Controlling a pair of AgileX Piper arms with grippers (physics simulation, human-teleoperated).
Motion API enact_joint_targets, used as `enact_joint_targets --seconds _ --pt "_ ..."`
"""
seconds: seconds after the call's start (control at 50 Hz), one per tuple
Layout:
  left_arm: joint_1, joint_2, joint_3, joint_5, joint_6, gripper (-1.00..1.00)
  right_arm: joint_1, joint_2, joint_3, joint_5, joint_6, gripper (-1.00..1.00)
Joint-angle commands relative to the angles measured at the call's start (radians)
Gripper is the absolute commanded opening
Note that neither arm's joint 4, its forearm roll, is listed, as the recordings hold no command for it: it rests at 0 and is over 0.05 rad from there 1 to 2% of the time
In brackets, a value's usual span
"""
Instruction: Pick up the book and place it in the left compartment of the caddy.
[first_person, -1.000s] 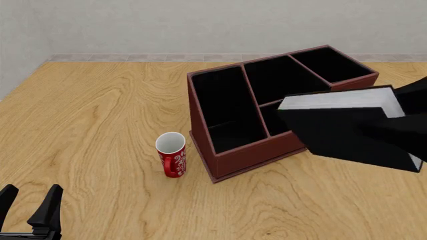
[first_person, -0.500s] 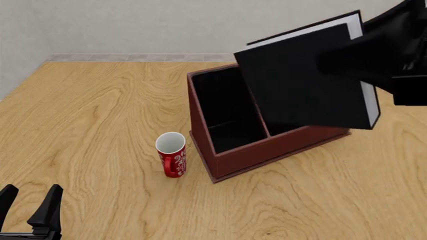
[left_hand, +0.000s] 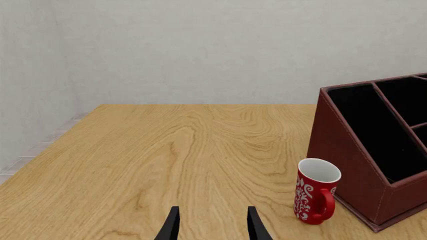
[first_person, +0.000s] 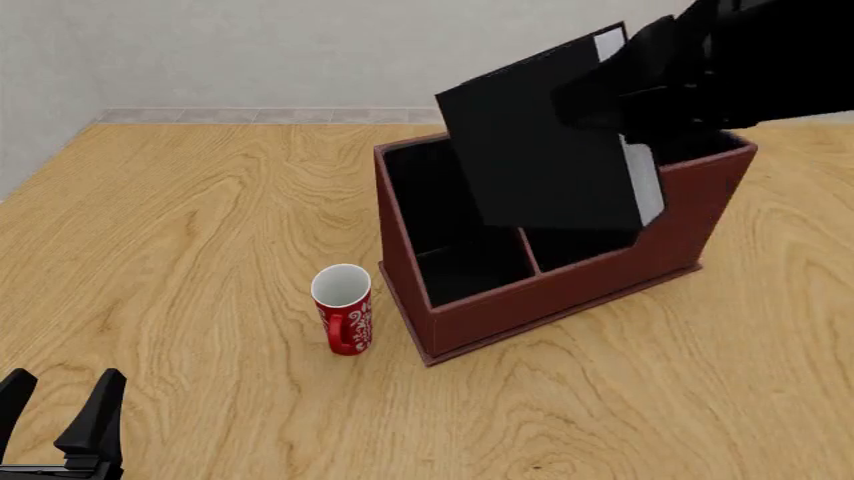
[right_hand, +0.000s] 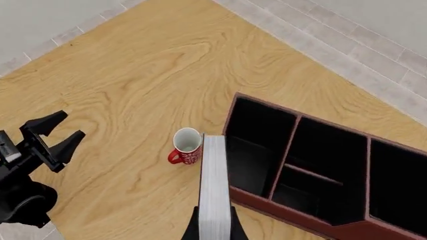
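1. Left gripper (first_person: 60, 410): lowest and nearest item in the front view, well apart from the caddy on the cup's side. Two black tapered fingers (left_hand: 172, 226) stand spread with bare wood between them; nothing is held.
2. Table (first_person: 200, 250): light wood-grain surface with broad curved figure, bearing all standing items.
3. Red cup (first_person: 343, 309): small upright cylinder, red with white scroll pattern, white inside, with a loop handle in the left wrist view. It stands just beside the caddy's near left corner, not touching it.
4. Caddy (first_person: 534, 305): large reddish-brown rectangular box, matte, black-lined, with thin dividers and a sloped, stepped rim. It sits skewed on the table.
5. Left compartment (first_person: 447, 235): long narrow slot along the caddy's cup side, spanning the full depth.
6. Book (first_person: 541, 150): thick rectangular block, plain matte black cover, white page edges. It is held in the air, tilted, above the caddy, its lower edge over the middle dividers. The right wrist view shows the white page block edge-on.
7. Right gripper (right_hand: 215, 227): fingers clamped on the two covers of the book. The black arm enters above the caddy's far right end.
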Motion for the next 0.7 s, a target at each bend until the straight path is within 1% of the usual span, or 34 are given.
enact_joint_targets --seconds 0.02,0.08,0.14,0.16,0.2,0.22,0.26,0.28,0.48,0.7 --pt "0.000 0.000 0.000 0.000 0.000 1.00 -0.025 0.036 0.070 -0.081 0.042 -1.00" --pt "0.000 0.000 0.000 0.000 0.000 1.00 -0.025 0.041 0.079 -0.092 0.036 -1.00" --pt "0.000 0.000 0.000 0.000 0.000 1.00 -0.034 0.045 0.112 -0.120 0.044 -1.00" --pt "0.000 0.000 0.000 0.000 0.000 1.00 -0.042 0.045 0.132 -0.132 0.035 -1.00" --pt "0.000 0.000 0.000 0.000 0.000 1.00 -0.041 0.043 0.155 -0.146 0.045 -1.00" --pt "0.000 0.000 0.000 0.000 0.000 1.00 -0.043 0.041 0.173 -0.157 0.039 -1.00" --pt "0.000 0.000 0.000 0.000 0.000 1.00 -0.049 0.041 0.185 -0.167 0.046 -1.00" --pt "0.000 0.000 0.000 0.000 0.000 1.00 -0.057 0.043 0.195 -0.174 0.036 -1.00" --pt "0.000 0.000 0.000 0.000 0.000 1.00 -0.113 0.075 0.211 -0.218 0.034 -1.00" --pt "0.000 0.000 0.000 0.000 0.000 1.00 -0.134 0.112 0.220 -0.248 0.028 -1.00"
